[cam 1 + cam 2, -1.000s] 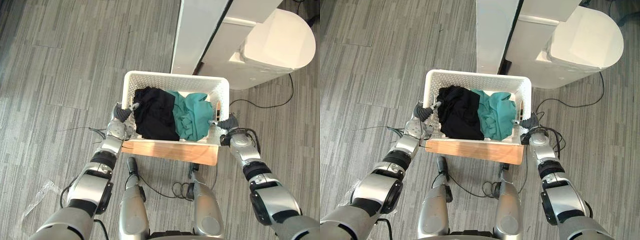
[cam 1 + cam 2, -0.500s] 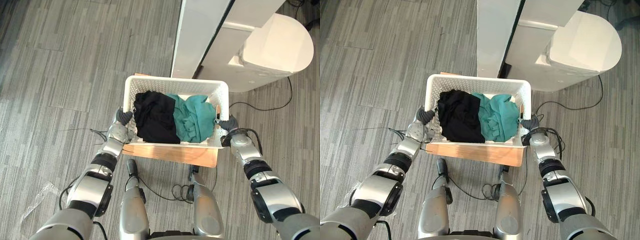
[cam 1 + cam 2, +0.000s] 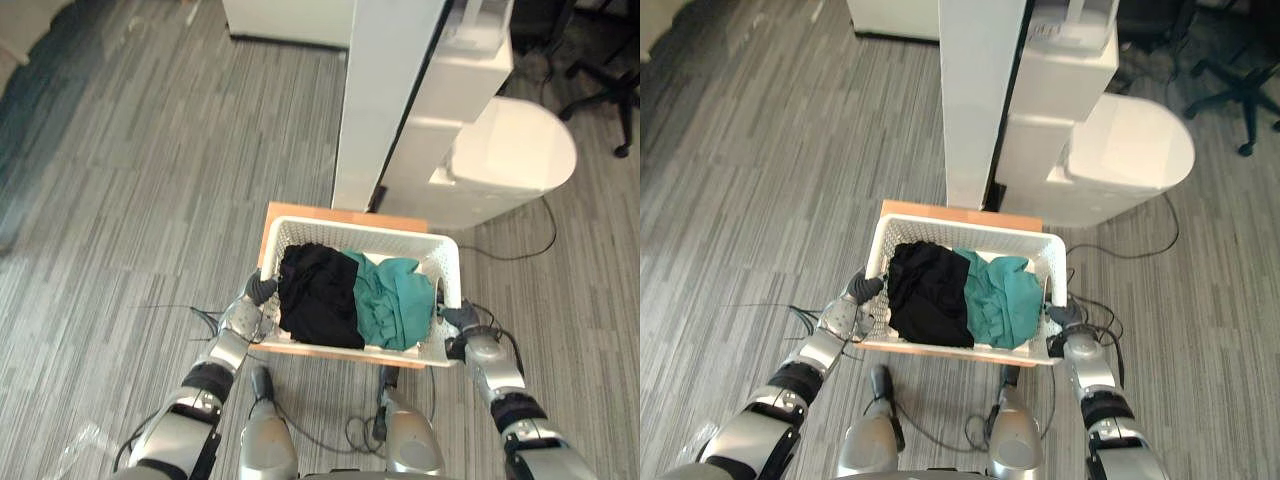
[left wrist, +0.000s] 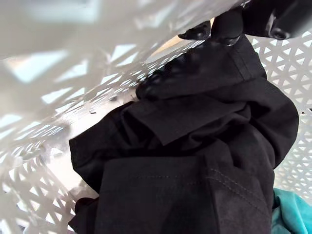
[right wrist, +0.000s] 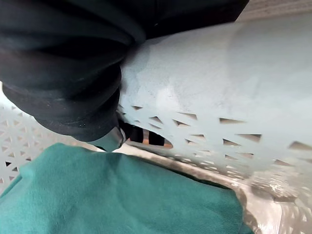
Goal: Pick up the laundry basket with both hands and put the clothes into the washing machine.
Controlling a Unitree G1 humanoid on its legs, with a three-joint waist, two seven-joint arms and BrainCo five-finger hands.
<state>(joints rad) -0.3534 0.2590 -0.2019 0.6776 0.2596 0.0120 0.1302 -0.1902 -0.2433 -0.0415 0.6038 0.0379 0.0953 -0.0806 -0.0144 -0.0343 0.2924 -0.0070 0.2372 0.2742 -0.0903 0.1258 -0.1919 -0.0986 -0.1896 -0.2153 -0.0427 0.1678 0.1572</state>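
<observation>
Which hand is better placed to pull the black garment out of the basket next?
Left. The left hand grips the laundry basket at its left rim, right beside the black garment; the right hand sits at the opposite wall, with the teal garment between.

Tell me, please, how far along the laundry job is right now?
Done: the left hand and right hand are curled over the end rims of the basket. In hand: the basket sits above the wooden stand; whether it is clear of it, I cannot tell. Left: the black garment and green garment lie inside; carrying them to the white machine is to come.
</observation>
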